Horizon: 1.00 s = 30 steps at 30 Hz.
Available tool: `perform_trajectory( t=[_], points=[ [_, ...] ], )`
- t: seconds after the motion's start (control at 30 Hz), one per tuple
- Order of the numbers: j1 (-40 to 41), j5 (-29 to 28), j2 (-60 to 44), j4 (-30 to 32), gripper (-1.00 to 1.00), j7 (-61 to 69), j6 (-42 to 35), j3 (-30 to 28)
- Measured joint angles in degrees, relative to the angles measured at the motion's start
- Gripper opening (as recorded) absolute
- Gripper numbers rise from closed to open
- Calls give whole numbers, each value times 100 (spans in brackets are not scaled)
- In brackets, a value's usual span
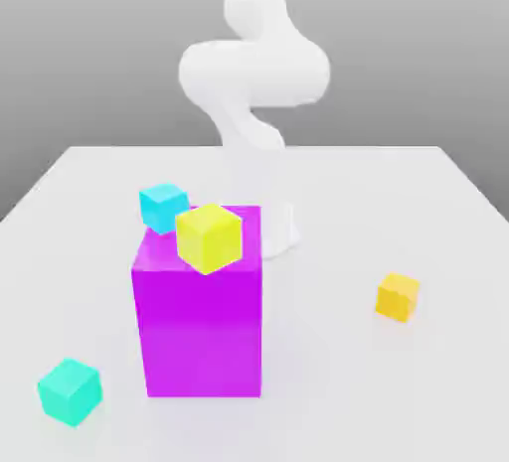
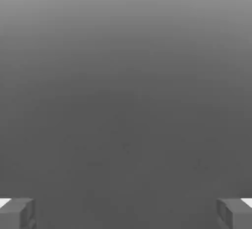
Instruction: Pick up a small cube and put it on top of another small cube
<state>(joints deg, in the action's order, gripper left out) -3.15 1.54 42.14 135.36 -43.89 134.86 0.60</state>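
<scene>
Pincer (image 2: 126, 214) stood wide, empty, presumably to admit amber cube (image 1: 397, 298); cube lay at exterior view's three o'clock from magenta block (image 1: 204, 331), leaving grasping room.

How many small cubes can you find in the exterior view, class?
4: cyan and yellow by the magenta block's top; teal at lower left; amber at right. Others might hide behind the block.
</scene>
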Motion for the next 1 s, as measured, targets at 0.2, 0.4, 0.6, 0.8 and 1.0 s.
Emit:
perform_trajectory(
  t=[0.2, 0.4, 0.6, 0.8, 1.0],
  points=[
    [-793, 347, -924, 888, 0, 457, 762, 259],
    [-1555, 612, -1812, 1747, 0, 839, 1498, 643],
    [-2259, 768, -2696, 2607, 0, 1131, 2243, 1135],
    [-2784, 623, -3571, 3433, 0, 1197, 2978, 1682],
    [-2933, 1035, -4119, 3361, 0, 1577, 3147, 1726]
  ],
)
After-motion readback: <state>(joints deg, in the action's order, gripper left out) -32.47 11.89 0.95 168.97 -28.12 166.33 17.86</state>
